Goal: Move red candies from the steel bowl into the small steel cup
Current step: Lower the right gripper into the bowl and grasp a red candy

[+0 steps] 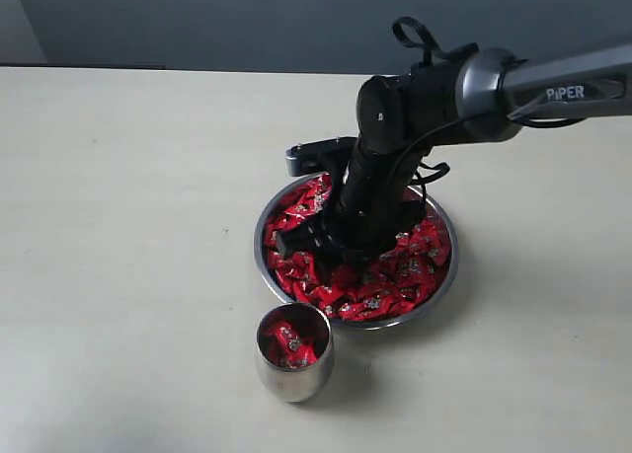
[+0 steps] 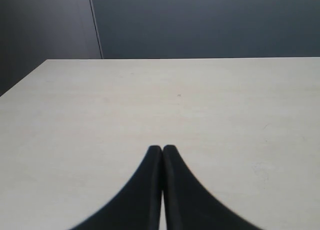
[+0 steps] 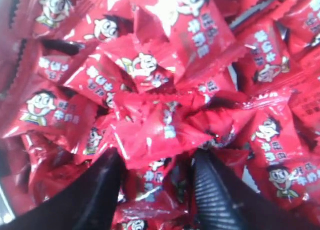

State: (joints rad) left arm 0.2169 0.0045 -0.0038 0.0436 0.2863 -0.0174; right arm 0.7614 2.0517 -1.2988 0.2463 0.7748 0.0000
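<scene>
Red candies: lay heaped under right end effector, which was spread apart to straddle one.
Left end effector: was together, empty.

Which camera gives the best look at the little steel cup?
The exterior view: the small steel cup stands whole beside the steel bowl, red candies visible inside it. The left wrist view looks at table, the right wrist view at candies up close; neither shows the cup.
</scene>
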